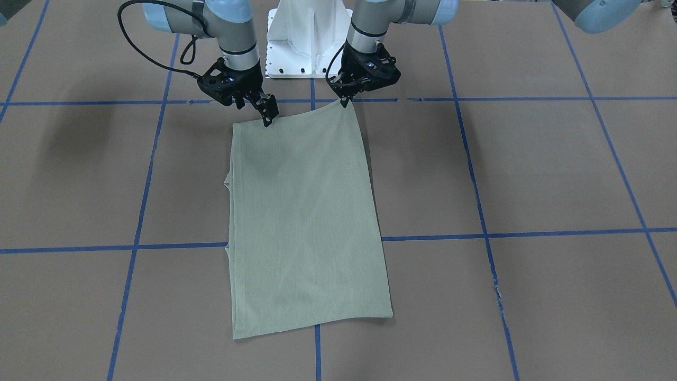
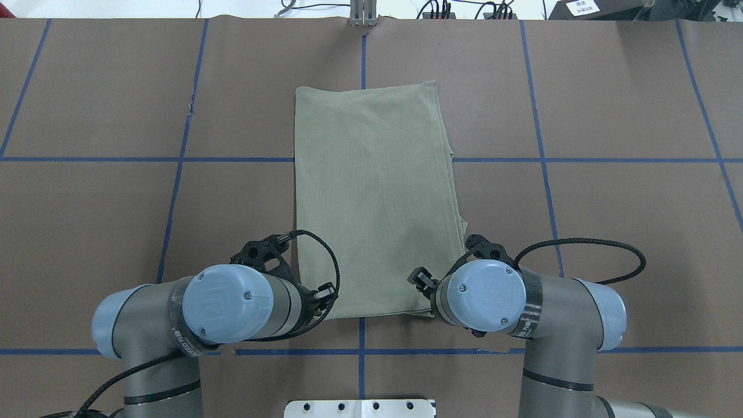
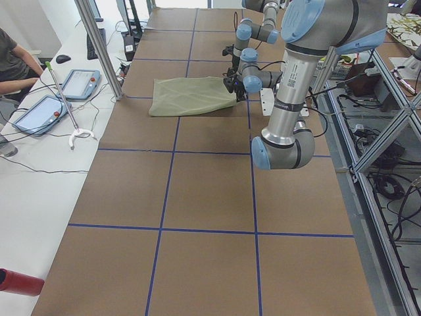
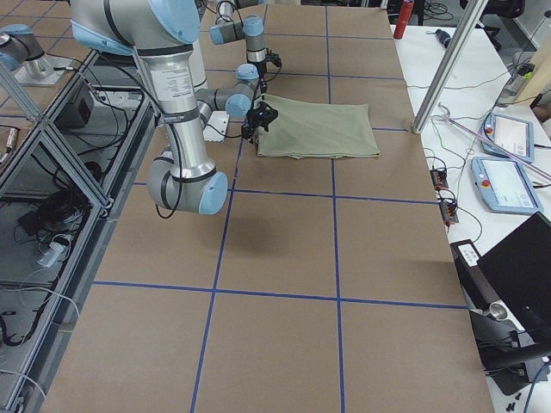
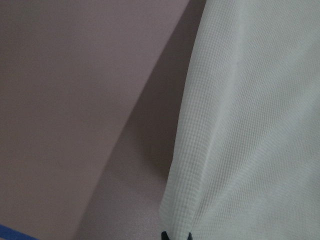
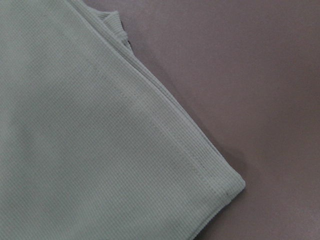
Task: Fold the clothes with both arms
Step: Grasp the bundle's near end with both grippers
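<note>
The pale sage-green shirt (image 1: 307, 222) lies folded into a long rectangle on the brown table, its short end toward the robot; it also shows in the overhead view (image 2: 371, 197). My left gripper (image 1: 346, 101) is shut on one near corner and pulls it up into a small peak; the left wrist view shows fabric (image 5: 250, 125) running into its fingertips (image 5: 165, 235). My right gripper (image 1: 267, 121) hovers over the near edge close to the other corner, fingers open above the cloth. The right wrist view shows that corner (image 6: 235, 182), no fingers. Overhead, both wrists hide the grippers.
The white pedestal base (image 1: 309, 42) stands just behind the grippers. Blue tape lines (image 1: 476, 98) cross the table. A side table with tablets (image 3: 46, 112) and a metal post (image 3: 99, 46) border the far edge. A person's arm (image 3: 16, 66) is there.
</note>
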Robot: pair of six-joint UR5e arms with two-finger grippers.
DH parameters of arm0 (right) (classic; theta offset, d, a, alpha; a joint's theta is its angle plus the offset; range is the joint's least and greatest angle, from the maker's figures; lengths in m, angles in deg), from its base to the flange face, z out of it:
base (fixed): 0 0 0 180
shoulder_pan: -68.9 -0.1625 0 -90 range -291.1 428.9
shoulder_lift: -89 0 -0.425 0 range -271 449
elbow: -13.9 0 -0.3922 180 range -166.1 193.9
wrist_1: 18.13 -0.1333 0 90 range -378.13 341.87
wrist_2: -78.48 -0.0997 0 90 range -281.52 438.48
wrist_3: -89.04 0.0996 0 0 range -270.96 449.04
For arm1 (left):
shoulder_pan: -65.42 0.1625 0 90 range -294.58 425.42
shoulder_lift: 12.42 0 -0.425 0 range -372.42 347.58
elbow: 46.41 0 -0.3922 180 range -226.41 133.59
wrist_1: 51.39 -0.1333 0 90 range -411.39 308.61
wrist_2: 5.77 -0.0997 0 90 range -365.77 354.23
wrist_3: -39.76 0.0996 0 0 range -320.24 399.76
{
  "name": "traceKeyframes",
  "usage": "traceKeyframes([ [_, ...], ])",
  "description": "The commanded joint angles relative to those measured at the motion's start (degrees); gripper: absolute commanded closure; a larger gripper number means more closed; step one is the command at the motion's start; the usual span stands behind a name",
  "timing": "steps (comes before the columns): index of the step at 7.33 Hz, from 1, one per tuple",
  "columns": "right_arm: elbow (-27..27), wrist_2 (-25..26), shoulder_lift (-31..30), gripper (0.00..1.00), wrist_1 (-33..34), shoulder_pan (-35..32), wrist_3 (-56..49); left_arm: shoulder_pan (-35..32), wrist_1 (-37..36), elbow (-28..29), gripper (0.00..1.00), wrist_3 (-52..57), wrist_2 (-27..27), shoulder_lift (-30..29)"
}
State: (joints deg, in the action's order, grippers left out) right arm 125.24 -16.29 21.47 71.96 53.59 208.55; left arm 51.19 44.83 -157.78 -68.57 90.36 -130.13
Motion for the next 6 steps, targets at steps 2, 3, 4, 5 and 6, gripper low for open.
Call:
traceKeyframes([
  [2, -0.68, 0.03, 0.03, 0.0, 0.0, 0.29, 0.11, 1.22, -0.07, 0.19, 1.0, -0.13, -0.07, -0.07],
  [3, -0.94, 0.03, 0.03, 0.0, 0.0, 0.38, 0.11, 1.22, 0.02, 0.19, 1.0, -0.13, -0.07, -0.07],
  [4, -1.55, 0.03, 0.12, 0.0, 0.0, 0.64, 0.11, 1.22, 0.02, 0.19, 1.0, -0.04, -0.07, -0.24],
  [5, -2.69, -0.06, 0.2, 0.0, 0.0, 0.73, 0.02, 1.22, -0.07, 0.19, 1.0, -0.04, -0.07, -0.24],
  [6, -2.62, -0.06, 0.21, 0.0, 0.0, 0.9, 0.11, 1.22, -0.07, 0.19, 1.0, -0.04, -0.15, -0.33],
])
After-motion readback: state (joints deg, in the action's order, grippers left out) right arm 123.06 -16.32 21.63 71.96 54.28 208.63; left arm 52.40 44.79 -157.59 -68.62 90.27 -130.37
